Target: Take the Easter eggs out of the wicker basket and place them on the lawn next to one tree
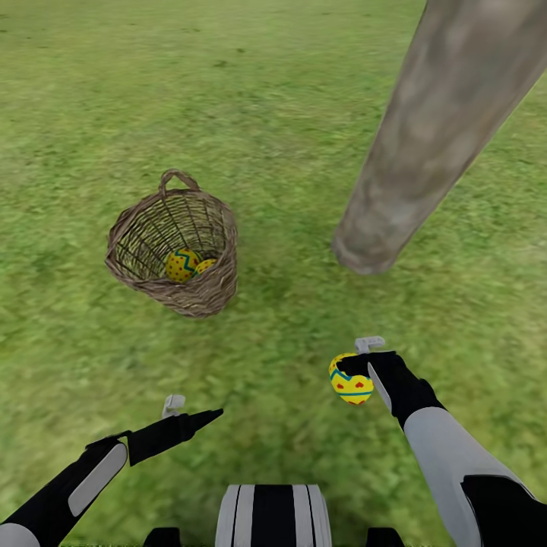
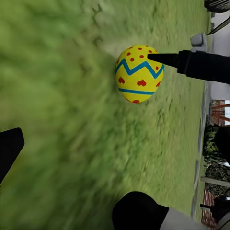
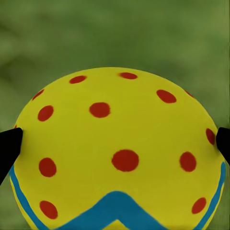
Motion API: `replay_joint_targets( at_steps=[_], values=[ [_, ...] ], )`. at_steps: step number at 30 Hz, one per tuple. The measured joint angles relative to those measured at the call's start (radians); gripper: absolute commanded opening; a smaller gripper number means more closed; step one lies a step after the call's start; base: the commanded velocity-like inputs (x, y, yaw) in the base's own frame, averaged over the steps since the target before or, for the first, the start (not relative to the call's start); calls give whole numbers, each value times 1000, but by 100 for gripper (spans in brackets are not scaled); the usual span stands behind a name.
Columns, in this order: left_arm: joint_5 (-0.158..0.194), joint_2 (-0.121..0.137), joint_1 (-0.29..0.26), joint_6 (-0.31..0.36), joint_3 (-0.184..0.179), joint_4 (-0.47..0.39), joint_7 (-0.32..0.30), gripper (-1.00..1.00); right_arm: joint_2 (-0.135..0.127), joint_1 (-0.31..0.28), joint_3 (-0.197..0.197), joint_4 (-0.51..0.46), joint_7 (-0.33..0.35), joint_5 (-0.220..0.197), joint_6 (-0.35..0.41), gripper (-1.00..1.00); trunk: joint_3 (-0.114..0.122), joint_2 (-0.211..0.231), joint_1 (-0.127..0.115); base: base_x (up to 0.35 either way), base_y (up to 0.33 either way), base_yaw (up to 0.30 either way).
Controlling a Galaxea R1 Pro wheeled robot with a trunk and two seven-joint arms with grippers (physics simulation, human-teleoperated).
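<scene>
My right claw (image 1: pixel 363 371) is clamped on one Easter egg (image 1: pixel 350 380), holding it above the lawn (image 1: pixel 273 357) at about five o'clock in my head view, a black finger on each side of its yellow shell. Up close, my right wrist camera shows that egg's (image 3: pixel 115 153) red dots and blue zigzag, with a dark fingertip (image 3: pixel 8 146) pressed at each edge. My left claw (image 1: pixel 194 418) hangs empty at about seven o'clock, low over the grass; I cannot tell how wide it stands. From my left wrist camera the held egg (image 2: pixel 139 74) shows across the grass with one black finger of my right claw against it.

Farther out, at about ten o'clock, the wicker basket (image 1: pixel 144 228) sits tipped toward me on the lawn, with two more Easter eggs (image 1: pixel 182 264) touching in its bottom. At about three o'clock the tree's grey-brown trunk (image 1: pixel 425 144) meets the grass, well apart from the basket.
</scene>
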Motion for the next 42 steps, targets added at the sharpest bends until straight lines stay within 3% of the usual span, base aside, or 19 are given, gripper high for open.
replay_joint_targets(
  at_steps=[10,27,28,42],
  values=[
    [0,0,1,0,1,0,0,100,0,-1,1,-25,-1,-3,-1,-100,-23,-2,2,0,0,0],
    [1,0,0,0,0,0,0,100,1,1,6,-66,-1,0,-1,-100,-23,-1,3,0,0,0],
    [1,0,0,0,0,0,0,100,1,1,6,-66,-2,0,0,100,-23,-1,3,0,0,0],
    [1,0,0,0,0,0,0,100,1,1,6,-67,-3,0,0,100,-23,-1,3,0,0,0]
  ],
)
